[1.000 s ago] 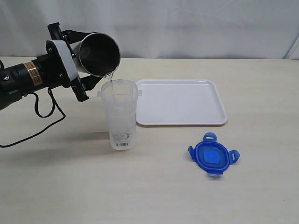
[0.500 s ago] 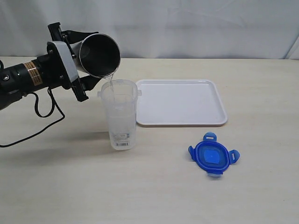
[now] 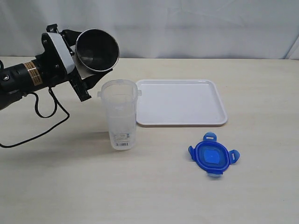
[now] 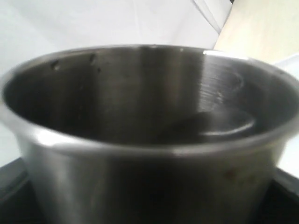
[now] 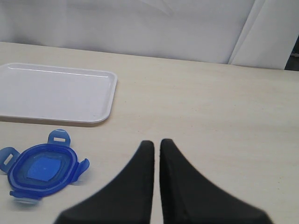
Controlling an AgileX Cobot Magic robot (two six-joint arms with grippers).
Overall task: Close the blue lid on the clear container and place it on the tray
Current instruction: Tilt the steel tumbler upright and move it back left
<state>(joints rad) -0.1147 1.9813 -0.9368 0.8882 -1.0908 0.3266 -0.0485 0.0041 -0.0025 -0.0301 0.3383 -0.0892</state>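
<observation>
Above the container (image 3: 119,114), the tumbler (image 3: 97,50) gripped by the left fingers (image 3: 83,89) has tipped back, its stream gone. The right fingers (image 5: 135,186) are pressed together; the lid (image 3: 214,158) lies on open worktop (image 3: 177,196), apart from the tray (image 3: 180,100) edge.

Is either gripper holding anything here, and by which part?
The left gripper grips the metal tumbler across its outer side wall, behind the rim. The right gripper is shut on nothing.

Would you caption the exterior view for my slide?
Left hand holds tilted tumbler above clear container; blue lid near tray.
</observation>
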